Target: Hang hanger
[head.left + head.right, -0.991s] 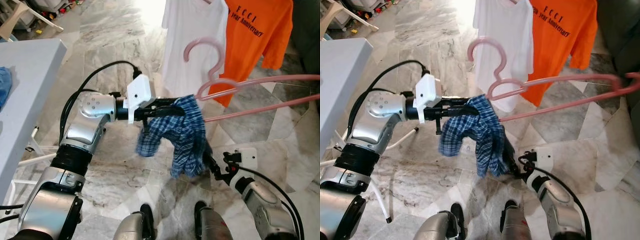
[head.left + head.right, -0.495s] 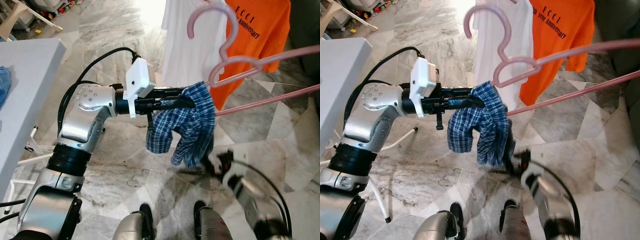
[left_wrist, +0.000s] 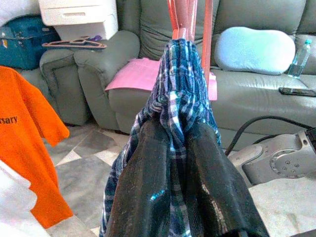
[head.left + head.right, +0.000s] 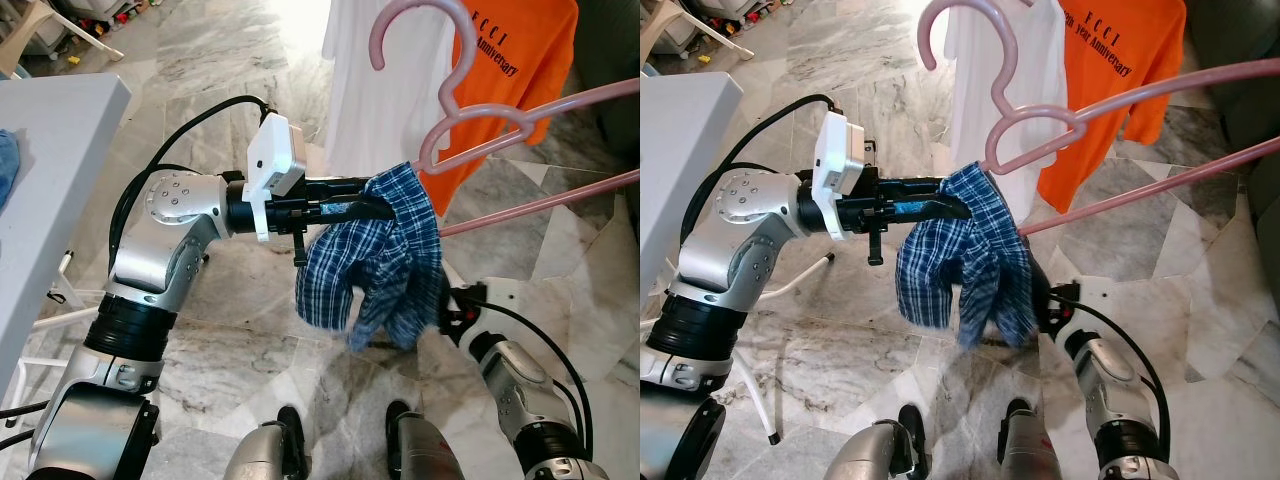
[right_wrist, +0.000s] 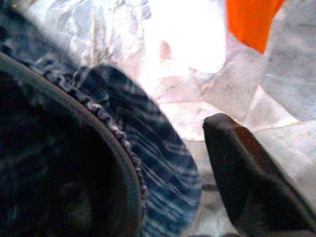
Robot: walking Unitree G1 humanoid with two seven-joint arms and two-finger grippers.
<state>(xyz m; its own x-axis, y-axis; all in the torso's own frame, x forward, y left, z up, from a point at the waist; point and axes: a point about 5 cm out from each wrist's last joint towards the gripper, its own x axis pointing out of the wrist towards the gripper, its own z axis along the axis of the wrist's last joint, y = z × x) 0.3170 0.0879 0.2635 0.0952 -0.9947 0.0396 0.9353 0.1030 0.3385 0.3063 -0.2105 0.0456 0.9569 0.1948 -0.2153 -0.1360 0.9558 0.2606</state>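
Left eye view: the left gripper [image 4: 385,203] holds its jaws pressed together on a blue plaid garment [image 4: 385,260], pinching the cloth at the point where it wraps around one end of the pink hanger [image 4: 480,130]. The left wrist view confirms this: both black fingers [image 3: 148,182] are closed with the plaid fabric bunched between them, at the hanger's end. The grip appears to serve two ends, carrying the hanger and keeping the garment from sliding off it.

The hanger is aloft, its hook uppermost and open, in front of a white shirt [image 4: 385,90] and an orange shirt [image 4: 520,70] that hang behind it. Its long arms extend away from the garment toward the robot's right.

The right gripper [image 4: 452,305] sits below the hanger, just beside the garment's hanging hem; the right wrist view shows its jaws spread, plaid cloth near one finger [image 5: 247,173], nothing pinched.

Judgement: hanging is not yet done; the hook engages nothing visible.
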